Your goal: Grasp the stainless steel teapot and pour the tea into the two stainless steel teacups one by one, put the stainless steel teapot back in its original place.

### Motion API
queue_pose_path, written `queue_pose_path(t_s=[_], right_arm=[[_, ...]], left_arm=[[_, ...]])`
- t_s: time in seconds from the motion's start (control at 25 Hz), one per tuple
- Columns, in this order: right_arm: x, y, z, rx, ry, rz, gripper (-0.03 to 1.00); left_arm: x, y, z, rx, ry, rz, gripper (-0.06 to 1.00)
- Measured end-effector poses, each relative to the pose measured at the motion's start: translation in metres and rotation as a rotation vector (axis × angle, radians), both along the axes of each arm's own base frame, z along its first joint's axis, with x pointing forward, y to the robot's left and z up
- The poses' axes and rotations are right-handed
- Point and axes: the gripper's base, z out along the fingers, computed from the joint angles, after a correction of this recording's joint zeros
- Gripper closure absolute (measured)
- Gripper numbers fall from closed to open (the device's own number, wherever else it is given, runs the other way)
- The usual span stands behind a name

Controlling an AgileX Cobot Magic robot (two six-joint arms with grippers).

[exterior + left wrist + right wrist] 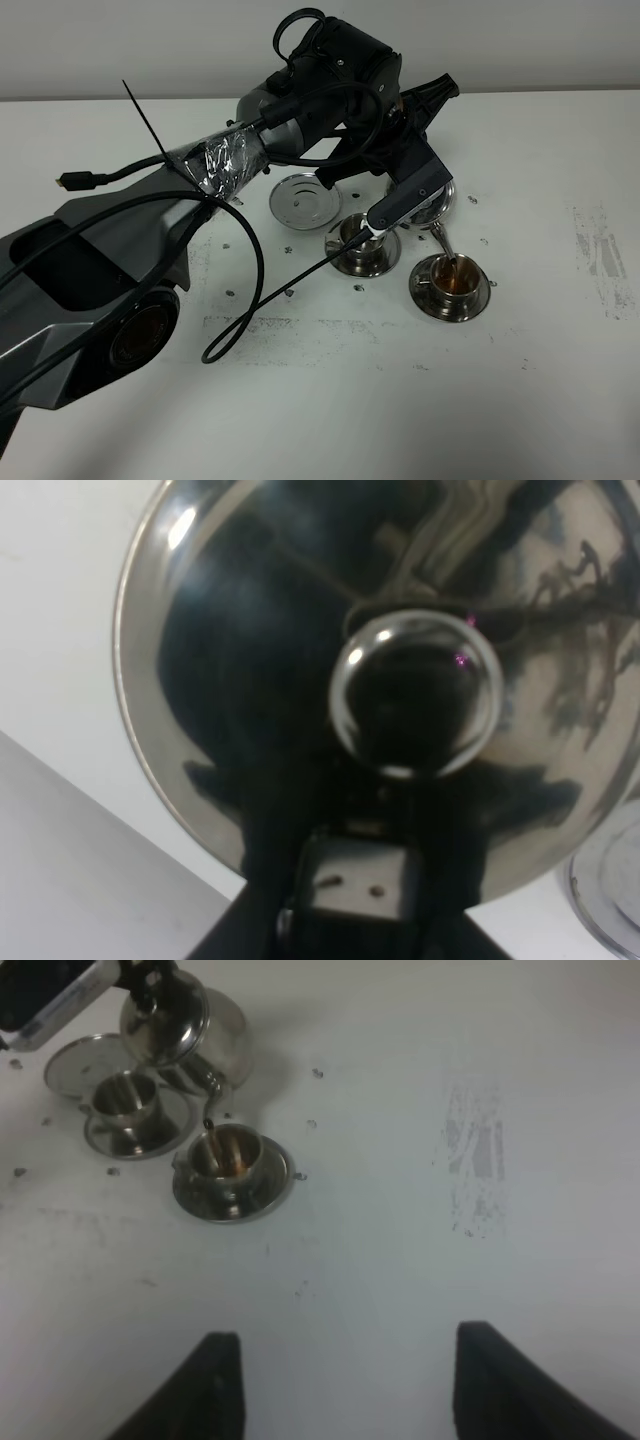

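Note:
The stainless steel teapot (185, 1025) hangs tilted above the table, its thin spout (443, 240) over the right teacup (450, 280). A stream of tea runs into that cup (222, 1155), which holds brown tea. My left gripper (405, 195) is shut on the teapot's handle and hides most of the pot in the high view. The left wrist view is filled by the domed lid and its knob (415, 695). The other teacup (360, 240) stands on its saucer just left of the first. The round tray (305, 200) lies bare. My right gripper (345, 1360) is open and holds nothing.
A black cable (250, 290) loops from the left arm down onto the table in front of the tray. The big grey left arm (110, 280) covers the left of the table. Scuffed marks (600, 250) show on the white tabletop at the right.

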Motion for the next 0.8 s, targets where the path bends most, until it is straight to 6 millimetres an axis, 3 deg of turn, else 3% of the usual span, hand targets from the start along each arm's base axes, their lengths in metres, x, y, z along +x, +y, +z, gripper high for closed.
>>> queue_pose_path(t_s=[0.8], right_arm=[[0.0000,0.0000,0.0000,0.000,0.000,0.000,0.52]], left_arm=[[0.0006,0.0003,0.0002,0.006,-0.008,-0.003,0.76]])
